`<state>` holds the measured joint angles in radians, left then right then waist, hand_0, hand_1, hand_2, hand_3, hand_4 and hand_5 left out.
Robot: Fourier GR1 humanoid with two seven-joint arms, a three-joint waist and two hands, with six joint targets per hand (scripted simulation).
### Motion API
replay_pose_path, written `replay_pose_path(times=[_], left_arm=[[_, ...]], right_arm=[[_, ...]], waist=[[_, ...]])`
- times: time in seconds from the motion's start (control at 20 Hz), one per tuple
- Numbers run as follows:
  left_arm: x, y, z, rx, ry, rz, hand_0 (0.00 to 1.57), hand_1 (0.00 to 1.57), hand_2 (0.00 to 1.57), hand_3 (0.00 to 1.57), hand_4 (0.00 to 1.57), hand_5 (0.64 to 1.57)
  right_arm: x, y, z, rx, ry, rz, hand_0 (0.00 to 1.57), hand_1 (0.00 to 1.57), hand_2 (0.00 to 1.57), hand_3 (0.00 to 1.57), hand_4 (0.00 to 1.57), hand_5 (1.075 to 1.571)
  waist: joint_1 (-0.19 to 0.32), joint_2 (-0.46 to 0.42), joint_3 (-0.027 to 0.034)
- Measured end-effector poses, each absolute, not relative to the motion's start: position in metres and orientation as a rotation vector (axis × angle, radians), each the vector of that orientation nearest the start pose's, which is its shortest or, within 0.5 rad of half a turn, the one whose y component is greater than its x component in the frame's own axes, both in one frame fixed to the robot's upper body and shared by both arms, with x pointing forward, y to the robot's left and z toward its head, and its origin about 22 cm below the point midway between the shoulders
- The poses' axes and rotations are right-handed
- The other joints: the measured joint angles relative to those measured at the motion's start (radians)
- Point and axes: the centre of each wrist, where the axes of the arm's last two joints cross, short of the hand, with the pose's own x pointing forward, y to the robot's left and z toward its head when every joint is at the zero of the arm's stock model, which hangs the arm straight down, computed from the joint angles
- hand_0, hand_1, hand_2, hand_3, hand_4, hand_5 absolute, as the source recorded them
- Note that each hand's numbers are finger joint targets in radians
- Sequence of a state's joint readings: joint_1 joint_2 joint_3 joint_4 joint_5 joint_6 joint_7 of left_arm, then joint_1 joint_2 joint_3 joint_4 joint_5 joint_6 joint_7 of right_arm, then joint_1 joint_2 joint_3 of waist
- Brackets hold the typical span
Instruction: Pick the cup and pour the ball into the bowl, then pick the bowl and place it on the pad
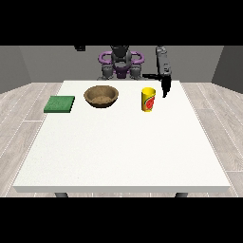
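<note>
A large white table (123,152) is filling most of the view, its top lying flat and seen from slightly above. Two dark legs (60,194) are showing under its near edge, one toward each corner. Pale wood-plank flooring (19,111) is stretching out on both sides of the table. Grey walls (42,61) are standing behind, meeting the floor at the back.

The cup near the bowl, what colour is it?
Yellow with a red mark, front view: cup.
</note>
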<state>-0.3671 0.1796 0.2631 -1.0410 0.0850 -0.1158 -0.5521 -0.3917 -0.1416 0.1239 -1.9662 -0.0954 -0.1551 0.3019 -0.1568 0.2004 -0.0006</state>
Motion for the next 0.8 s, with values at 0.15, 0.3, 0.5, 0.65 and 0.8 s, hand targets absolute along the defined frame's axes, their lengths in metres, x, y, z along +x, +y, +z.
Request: replay_pose_path(times=[0.15, 0.3, 0.5, 0.65, 0.8], left_arm=[[0.327, 0.307, -0.023, 0.048, -1.956, 0.047, 0.00, 0.00, 0.00, 0.00, 0.00, 1.427], [0.331, 0.315, -0.029, 0.074, -1.976, 0.081, 0.00, 0.00, 0.00, 0.00, 0.00, 1.414], [0.339, 0.314, -0.038, 0.103, -1.984, 0.105, 0.00, 0.00, 0.00, 0.00, 0.00, 1.435], [0.344, 0.314, -0.039, 0.121, -1.984, 0.121, 0.00, 0.00, 0.00, 0.00, 0.00, 1.426], [0.345, 0.321, -0.043, 0.142, -1.997, 0.128, 0.00, 0.00, 0.00, 0.00, 0.00, 1.439]], right_arm=[[0.261, -0.195, 0.184, 0.160, -1.995, 0.134, 0.00, 0.00, 0.00, 0.00, 0.00, 1.565], [0.255, -0.205, 0.186, 0.170, -2.022, 0.152, 0.00, 0.00, 0.00, 0.00, 0.00, 1.567], [0.245, -0.212, 0.193, 0.182, -2.039, 0.171, 0.00, 0.00, 0.00, 0.00, 0.00, 1.567], [0.239, -0.222, 0.201, 0.188, -2.059, 0.187, 0.00, 0.00, 0.00, 0.00, 0.00, 1.566], [0.232, -0.230, 0.206, 0.182, -2.096, 0.200, 0.00, 0.00, 0.00, 0.00, 0.00, 1.566]], waist=[[-0.006, 0.000, 0.0000], [-0.035, 0.025, 0.0000], [-0.068, 0.047, -0.0002], [-0.092, 0.061, -0.0004], [-0.104, 0.085, -0.0003]])
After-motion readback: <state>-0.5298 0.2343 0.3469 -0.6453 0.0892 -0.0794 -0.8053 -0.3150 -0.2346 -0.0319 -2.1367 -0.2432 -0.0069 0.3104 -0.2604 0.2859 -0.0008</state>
